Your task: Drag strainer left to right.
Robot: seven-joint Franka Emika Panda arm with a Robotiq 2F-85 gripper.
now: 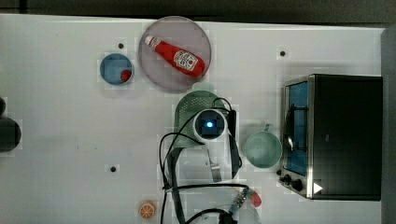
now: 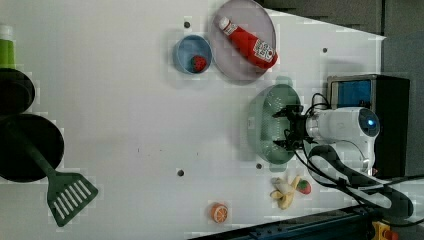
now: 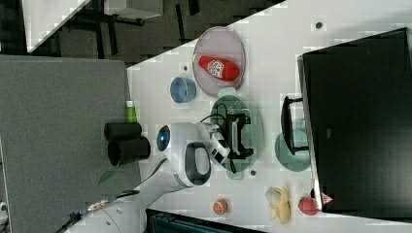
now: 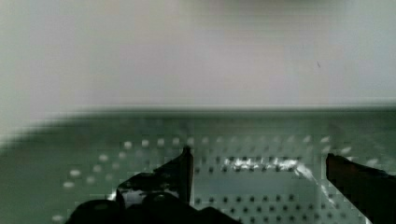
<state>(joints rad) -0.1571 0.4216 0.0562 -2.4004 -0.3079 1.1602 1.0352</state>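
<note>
Strainer sits right under the tool, which hangs spread wide inside it, its long side running up-down in the left view.

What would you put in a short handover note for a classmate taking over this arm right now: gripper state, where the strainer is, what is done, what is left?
Gripper: open, holding nothing, fingers inside the strainer above its holed bottom.
Strainer: on the white table, between the grey plate carrying the ketchup bottle and the mint cup, which stands beside the toaster oven.
Done: the arm is over the strainer.
Left: probably press against or grip a wall, then drag it across, minding the cup.
</note>
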